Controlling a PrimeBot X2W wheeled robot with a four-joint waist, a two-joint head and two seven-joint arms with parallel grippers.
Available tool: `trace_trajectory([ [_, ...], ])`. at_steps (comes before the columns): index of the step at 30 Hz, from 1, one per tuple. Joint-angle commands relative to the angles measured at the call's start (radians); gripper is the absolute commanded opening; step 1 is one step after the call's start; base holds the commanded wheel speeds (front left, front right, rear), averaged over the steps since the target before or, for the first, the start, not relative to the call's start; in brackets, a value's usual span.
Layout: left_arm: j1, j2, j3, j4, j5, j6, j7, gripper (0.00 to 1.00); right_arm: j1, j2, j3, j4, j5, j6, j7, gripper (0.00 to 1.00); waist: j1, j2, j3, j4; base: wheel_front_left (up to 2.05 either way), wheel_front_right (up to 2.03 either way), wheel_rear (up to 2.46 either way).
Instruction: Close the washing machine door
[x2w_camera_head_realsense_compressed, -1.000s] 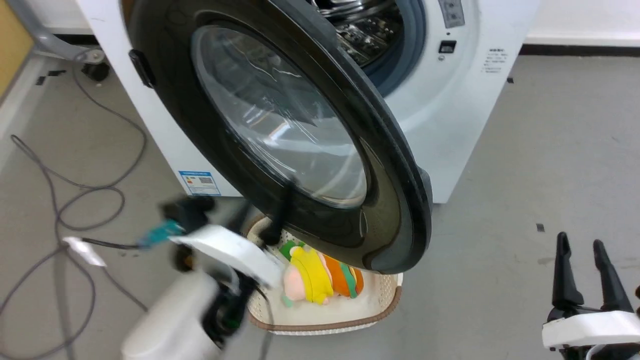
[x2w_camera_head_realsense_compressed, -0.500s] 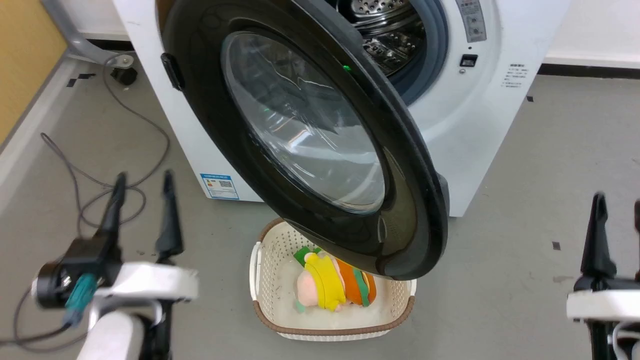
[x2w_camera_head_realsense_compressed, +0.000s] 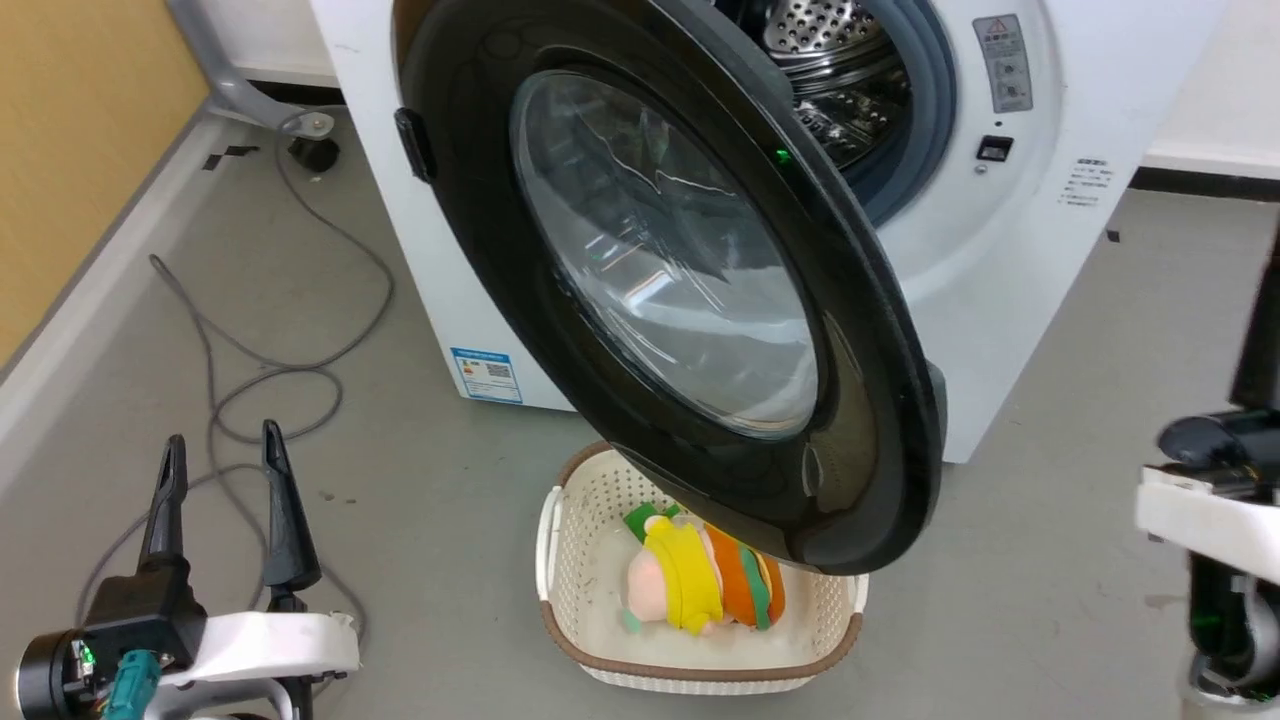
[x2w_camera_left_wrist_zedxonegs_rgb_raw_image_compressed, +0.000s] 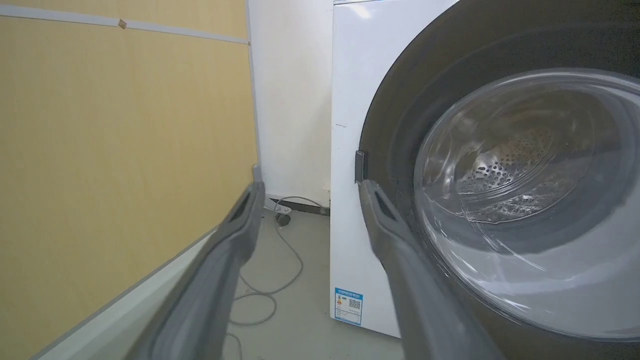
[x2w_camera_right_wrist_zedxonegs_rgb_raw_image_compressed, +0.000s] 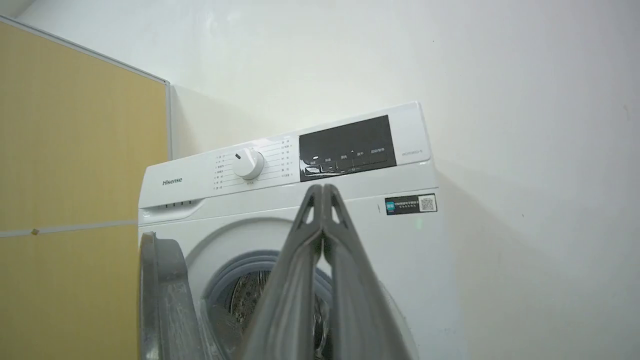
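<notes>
While its two long dark fingers stand spread with nothing between them, the left gripper (x2w_camera_head_realsense_compressed: 222, 440) hangs low, with a loose grey floor cable (x2w_camera_head_realsense_compressed: 300, 365) just ahead. Well apart to its right, the large round glossy black washing machine door (x2w_camera_head_realsense_compressed: 680, 280) with its bulging glass window stands wide open from the big white front-loading washing machine (x2w_camera_head_realsense_compressed: 1000, 290). Under the door's lower rim sits a cream perforated plastic basket (x2w_camera_head_realsense_compressed: 700, 672) holding a yellow, pink and orange plush toy (x2w_camera_head_realsense_compressed: 690, 590). The right gripper (x2w_camera_right_wrist_zedxonegs_rgb_raw_image_compressed: 322, 192) has its fingers pressed together, empty. A second ago the left gripper was at the door's lower rim and the right gripper's fingers stood apart.
</notes>
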Motion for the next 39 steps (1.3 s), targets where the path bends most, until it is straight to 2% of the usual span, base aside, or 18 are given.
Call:
trace_trajectory([
  [1, 0.015, -0.007, 0.008, -0.002, 0.013, -0.007, -0.005, 1.0, -0.019, 0.0, 0.032, -0.026, 0.003, 0.001, -0.004, 0.0, 0.0, 0.0, -0.001, 0.007, 0.0, 0.0, 0.0],
  [5, 0.025, -0.023, 0.016, -0.002, 0.032, -0.015, -0.005, 1.0, -0.029, -0.004, 0.135, -0.072, -0.012, 0.001, -0.004, 0.0, 0.0, 0.0, -0.002, 0.014, 0.0, 0.0, 0.0],
  [7, 0.032, -0.034, 0.018, -0.001, 0.042, -0.023, -0.005, 1.0, -0.03, -0.033, 0.22, -0.093, -0.019, 0.001, -0.004, 0.0, 0.0, 0.0, -0.004, 0.017, 0.0, 0.0, 0.0],
  [8, 0.037, -0.045, 0.019, -0.001, 0.049, -0.032, -0.005, 1.0, -0.027, -0.067, 0.295, -0.104, -0.023, 0.001, -0.004, 0.0, 0.0, 0.0, -0.005, 0.02, 0.0, 0.0, 0.0],
  [10, 0.039, -0.052, 0.022, 0.003, 0.053, -0.042, -0.005, 1.0, -0.024, -0.107, 0.367, -0.099, -0.03, 0.001, -0.004, 0.0, 0.0, 0.0, -0.006, 0.022, 0.0, 0.0, 0.0],
  [12, 0.039, -0.062, 0.028, 0.01, 0.057, -0.054, -0.005, 1.0, -0.017, -0.16, 0.457, -0.073, -0.055, 0.001, -0.004, 0.0, 0.0, 0.0, -0.007, 0.023, 0.0, 0.0, 0.0],
  [15, 0.04, -0.074, 0.029, 0.014, 0.057, -0.07, -0.005, 1.0, -0.003, -0.207, 0.534, -0.028, -0.081, 0.001, -0.004, 0.0, 0.0, 0.0, -0.008, 0.022, 0.0, 0.0, 0.0],
  [21, 0.034, -0.087, 0.038, 0.025, 0.057, -0.092, -0.005, 1.0, 0.028, -0.263, 0.628, 0.073, -0.114, 0.001, -0.004, 0.0, 0.0, 0.0, 0.001, 0.019, 0.0, 0.0, 0.0],
  [28, 0.022, -0.102, 0.042, 0.019, 0.073, -0.109, -0.005, 1.0, 0.06, -0.29, 0.637, 0.208, -0.131, 0.001, -0.004, 0.0, 0.0, 0.0, 0.03, 0.006, 0.0, 0.0, 0.0],
  [39, -0.021, -0.121, 0.024, 0.01, 0.093, -0.122, -0.005, 1.0, 0.02, -0.258, 0.487, 0.37, -0.13, 0.001, -0.004, 0.0, 0.0, 0.0, 0.112, -0.011, 0.0, 0.0, 0.0],
])
